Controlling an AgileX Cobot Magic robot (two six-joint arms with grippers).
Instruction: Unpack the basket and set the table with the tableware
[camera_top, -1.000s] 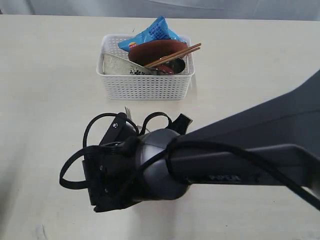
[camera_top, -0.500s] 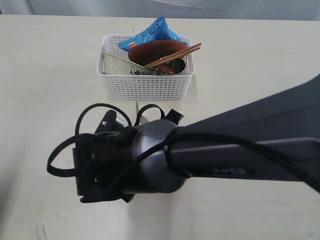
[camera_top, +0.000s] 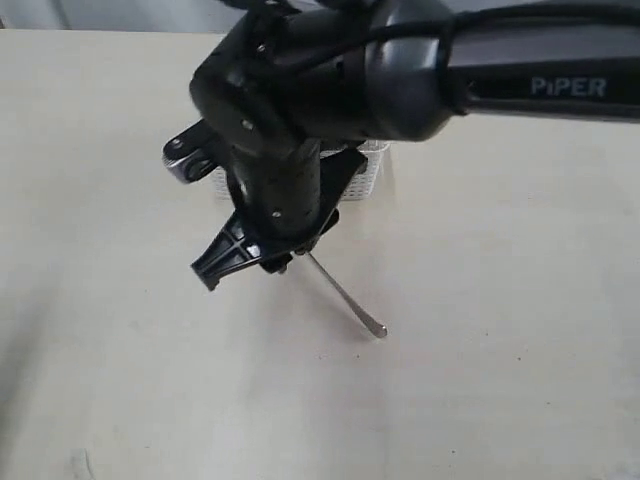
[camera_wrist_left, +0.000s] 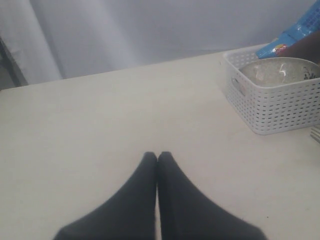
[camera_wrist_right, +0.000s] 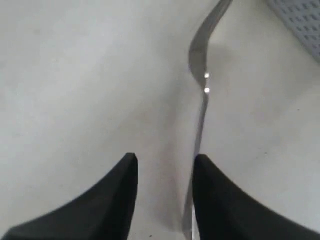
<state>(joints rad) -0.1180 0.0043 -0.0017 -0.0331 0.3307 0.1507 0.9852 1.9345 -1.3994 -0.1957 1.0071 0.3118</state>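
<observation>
A steel fork (camera_top: 345, 296) lies flat on the beige table (camera_top: 500, 300) in front of the white basket (camera_wrist_left: 272, 107). In the exterior view the right arm hides most of the basket (camera_top: 372, 168). My right gripper (camera_top: 240, 268) hangs open just above the fork's basket-side end. In the right wrist view the fork (camera_wrist_right: 202, 100) runs along one finger of the gripper (camera_wrist_right: 165, 162) and is not clamped. My left gripper (camera_wrist_left: 157, 156) is shut on nothing, well off to the side of the basket. The pale bowl (camera_wrist_left: 280, 74) sits inside the basket. The other tableware is hidden, except for part of a brown bowl.
A blue chip bag (camera_wrist_left: 299, 29) sticks up from the far side of the basket. Fork tines (camera_wrist_left: 316, 134) show on the table just in front of the basket. A corner of the basket (camera_wrist_right: 300, 20) shows in the right wrist view.
The right arm has swung up and back from the near left toward the basket, now covering it. The fork, hidden under the arm before, now lies in plain view on the table.
</observation>
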